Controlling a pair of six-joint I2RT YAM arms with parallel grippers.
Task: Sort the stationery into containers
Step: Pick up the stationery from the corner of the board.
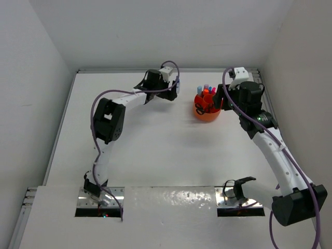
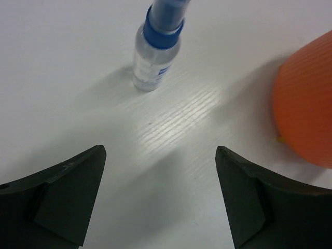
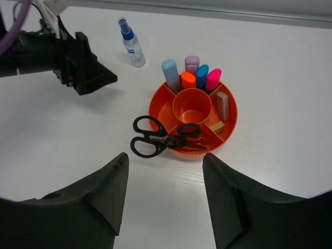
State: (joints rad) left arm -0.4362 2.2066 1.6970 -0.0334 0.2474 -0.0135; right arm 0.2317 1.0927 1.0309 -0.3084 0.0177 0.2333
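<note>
As it stands, the bottle (image 3: pixel 130 44) points cap upward.

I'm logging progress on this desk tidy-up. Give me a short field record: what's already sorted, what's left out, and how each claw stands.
tub: orange, round, divided
markers: five caps showing, upright in the rear compartments
scissors: blades in a front compartment, black handles hanging over the rim
erasers: in a side compartment
centre cup: empty
bottle: blue cap, upright on the table, outside the tub
left claw: open, empty, facing the bottle
right claw: open, empty, near the tub
left to sort: the bottle
</note>
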